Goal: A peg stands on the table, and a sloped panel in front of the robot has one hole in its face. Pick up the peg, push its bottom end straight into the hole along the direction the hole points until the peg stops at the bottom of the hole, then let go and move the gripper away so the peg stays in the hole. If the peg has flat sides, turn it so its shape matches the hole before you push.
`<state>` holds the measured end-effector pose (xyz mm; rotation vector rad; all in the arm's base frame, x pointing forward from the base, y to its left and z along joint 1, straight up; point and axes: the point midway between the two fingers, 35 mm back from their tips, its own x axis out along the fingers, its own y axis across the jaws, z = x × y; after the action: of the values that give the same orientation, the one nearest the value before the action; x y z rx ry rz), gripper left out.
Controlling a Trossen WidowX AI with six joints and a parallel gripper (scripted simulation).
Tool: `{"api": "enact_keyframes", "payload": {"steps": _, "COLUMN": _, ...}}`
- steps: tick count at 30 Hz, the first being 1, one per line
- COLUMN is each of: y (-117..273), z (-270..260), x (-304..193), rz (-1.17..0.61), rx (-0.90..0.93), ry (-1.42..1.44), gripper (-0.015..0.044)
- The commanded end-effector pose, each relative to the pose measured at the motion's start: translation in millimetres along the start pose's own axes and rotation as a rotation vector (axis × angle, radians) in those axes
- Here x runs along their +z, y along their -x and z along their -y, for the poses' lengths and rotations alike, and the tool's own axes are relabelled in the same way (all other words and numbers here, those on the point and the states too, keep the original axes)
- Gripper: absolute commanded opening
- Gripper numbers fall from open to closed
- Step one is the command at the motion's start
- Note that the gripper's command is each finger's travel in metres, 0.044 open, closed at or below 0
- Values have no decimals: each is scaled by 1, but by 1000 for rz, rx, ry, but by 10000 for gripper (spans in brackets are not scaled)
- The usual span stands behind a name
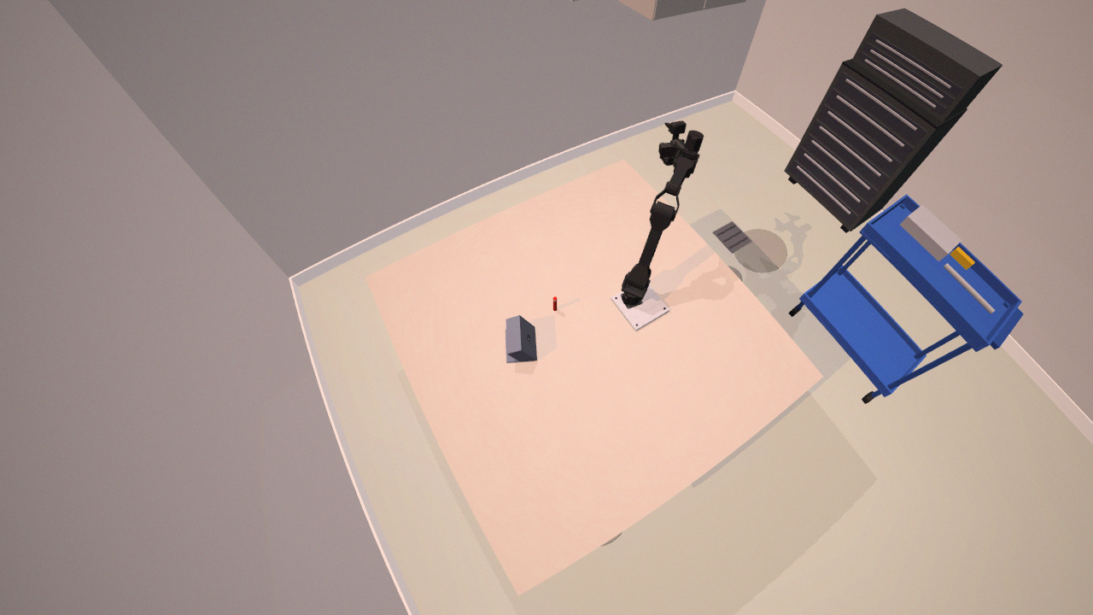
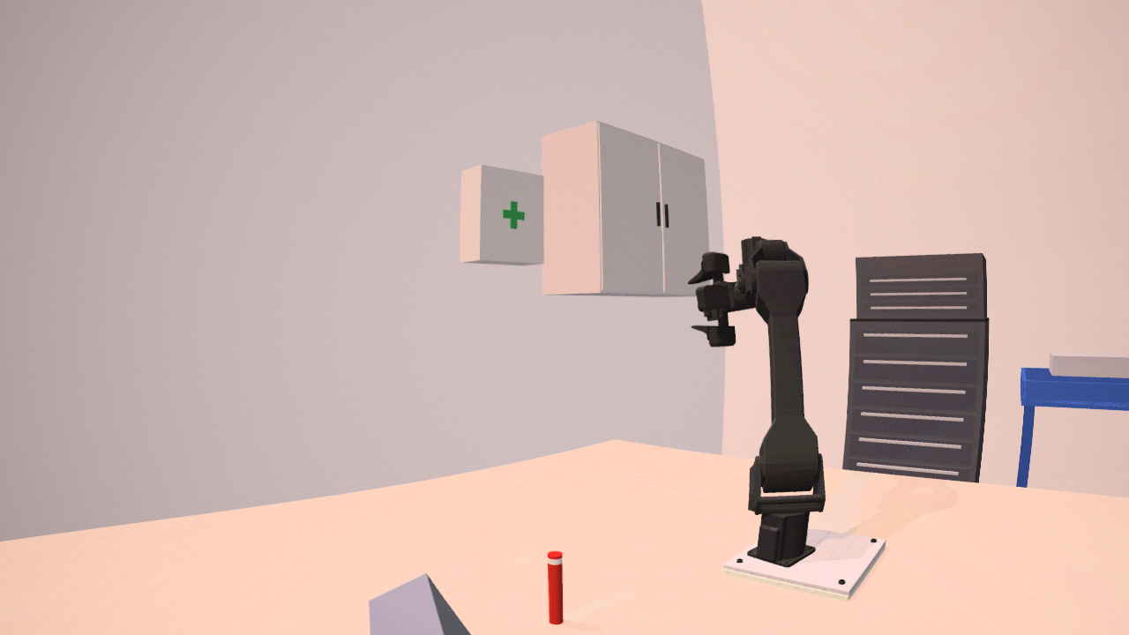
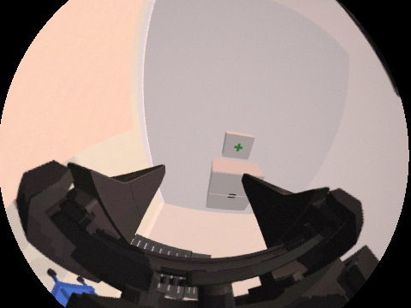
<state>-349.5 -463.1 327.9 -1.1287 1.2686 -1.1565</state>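
A red round peg point(image 1: 554, 304) point(image 2: 556, 590) with a white band near its top stands upright on the table point(image 1: 611, 428) point(image 2: 260, 568). The grey block with the sloped panel point(image 1: 520, 336) point(image 2: 410, 609) stands close to the peg; its dark hole point(image 1: 528, 337) shows in the face in the top view, and in the exterior view only its top corner is in view. My gripper point(image 2: 692, 303) point(image 3: 205, 174) is open and empty, raised high above the table and far from the peg, its fingers level. Neither peg nor block shows in the wrist view.
The arm's white base plate point(image 1: 653, 312) point(image 2: 836, 564) is bolted to the table. Beyond the table are a blue cart point(image 1: 863, 325), a dark drawer cabinet point(image 1: 863, 137) point(image 2: 915, 378) and wall cupboards point(image 2: 631, 212) point(image 3: 223, 184).
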Motion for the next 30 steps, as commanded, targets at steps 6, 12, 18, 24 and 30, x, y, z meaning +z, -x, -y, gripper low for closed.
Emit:
{"api": "enact_keyframes", "payload": {"steps": 6, "y": -28, "z": -4, "x": 55, "rz": 71, "rx": 53, "ry": -111, "gripper": 440}}
{"api": "enact_keyframes", "payload": {"steps": 12, "y": -42, "z": -6, "x": 93, "rz": 120, "rx": 91, "ry": -179, "gripper": 440}}
{"api": "enact_keyframes", "payload": {"steps": 18, "y": -50, "z": -3, "x": 133, "rz": 174, "rx": 118, "ry": -240, "gripper": 440}}
{"api": "enact_keyframes", "payload": {"steps": 24, "y": -58, "z": -7, "x": 168, "rz": 213, "rx": 162, "ry": -297, "gripper": 440}}
{"api": "enact_keyframes", "payload": {"steps": 30, "y": -66, "z": -17, "x": 207, "rz": 249, "rx": 225, "ry": -359, "gripper": 440}}
